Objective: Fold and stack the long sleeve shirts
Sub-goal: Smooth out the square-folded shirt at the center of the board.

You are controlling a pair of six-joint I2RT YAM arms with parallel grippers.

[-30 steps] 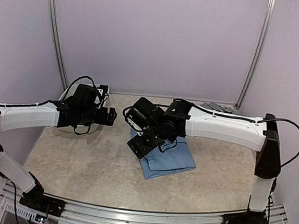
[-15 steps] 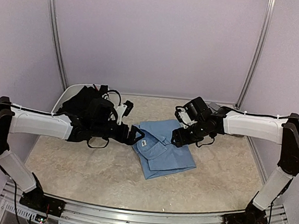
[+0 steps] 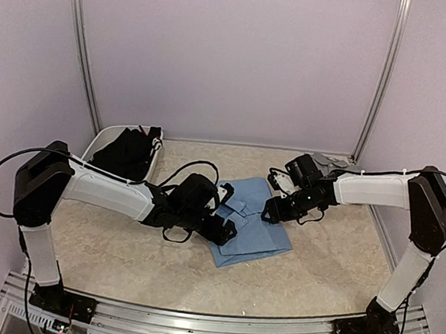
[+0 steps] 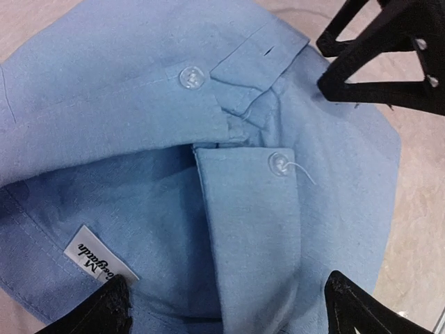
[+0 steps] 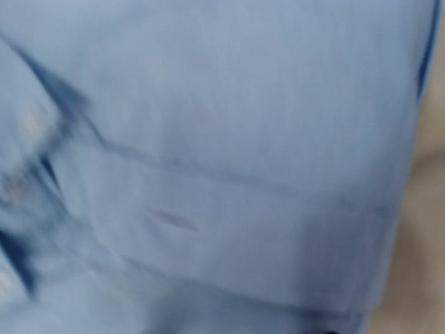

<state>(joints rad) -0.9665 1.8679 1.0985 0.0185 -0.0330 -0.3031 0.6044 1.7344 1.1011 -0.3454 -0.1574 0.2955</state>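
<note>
The left fingers (image 4: 104,314) are spread wide, released, with nothing gripped. Their two black tips sit low over the light blue shirt (image 4: 139,125), and the open collar lies between them. A white neck label (image 4: 94,261) shows just beside one tip. The buttoned placket, with its clear button (image 4: 280,163), runs up the middle of the gap.

The right fingers (image 4: 379,83) come in from the far side of the same shirt, with one tip down at the cloth near the collar's edge. They are part open; the right wrist view is a blur of blue cloth with a strip of worktop at its edge.

From above, the light blue shirt lies folded in the middle of the worktop (image 3: 122,244), collar towards the left arm. The two arms reach in to it from opposite sides.

Well apart, in the far left corner, a black shirt (image 3: 126,152) is heaped in a white tub (image 3: 92,149). A grey shirt (image 3: 331,159) lies in the far right corner, behind the right arm.
</note>
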